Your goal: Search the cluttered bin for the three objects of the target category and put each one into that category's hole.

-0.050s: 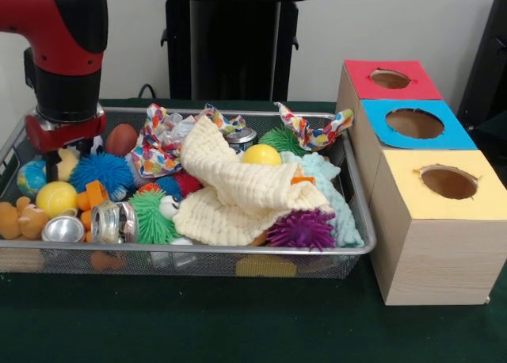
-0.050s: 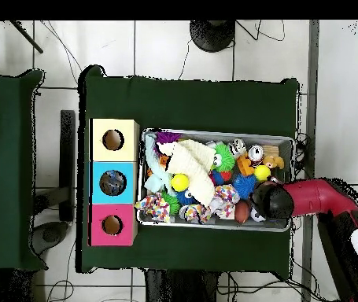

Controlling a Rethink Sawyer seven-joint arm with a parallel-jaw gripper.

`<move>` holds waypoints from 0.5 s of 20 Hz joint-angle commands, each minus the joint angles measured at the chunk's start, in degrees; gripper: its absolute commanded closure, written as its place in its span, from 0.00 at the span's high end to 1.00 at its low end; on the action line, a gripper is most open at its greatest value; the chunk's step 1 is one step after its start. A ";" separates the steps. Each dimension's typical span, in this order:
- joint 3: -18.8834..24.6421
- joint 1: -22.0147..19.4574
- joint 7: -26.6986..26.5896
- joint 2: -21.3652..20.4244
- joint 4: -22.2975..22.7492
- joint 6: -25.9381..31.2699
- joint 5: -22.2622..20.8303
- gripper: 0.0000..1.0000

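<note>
A: How many holed boxes stood beside the bin?
B: Three: one red-topped box [image 1: 391,79], one blue-topped box [image 1: 415,124], one yellow-topped box [image 1: 447,182].
A: And the spiky balls?
B: I counted five: a purple one [image 1: 301,228], a blue one [image 1: 101,172], two green ones [image 1: 150,214] [image 1: 281,139] and a small red one [image 1: 187,183].
A: Smooth yellow balls?
B: Two [image 1: 55,197] [image 1: 261,154].
A: Cloths?
B: A cream one [image 1: 238,190], a pale blue one [image 1: 337,200], and two patterned ones [image 1: 162,141] [image 1: 315,131].
A: Metal tins?
B: Three were visible [image 1: 63,229] [image 1: 115,221] [image 1: 241,137].
</note>
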 commanded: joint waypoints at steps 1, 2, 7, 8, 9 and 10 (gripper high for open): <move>-7.20 0.32 -9.94 -0.02 -8.28 8.42 -6.09 1.00; -7.56 0.64 -9.82 -0.18 -8.17 8.76 -5.94 1.00; -9.37 2.33 -10.73 -0.98 -7.85 10.42 -5.81 1.00; -9.53 2.45 -11.01 -0.88 -7.96 10.58 -5.61 1.00; -9.70 2.56 -11.28 -0.77 -8.07 10.75 -5.41 1.00; -9.77 2.64 -12.07 -0.67 -8.09 11.01 -5.33 1.00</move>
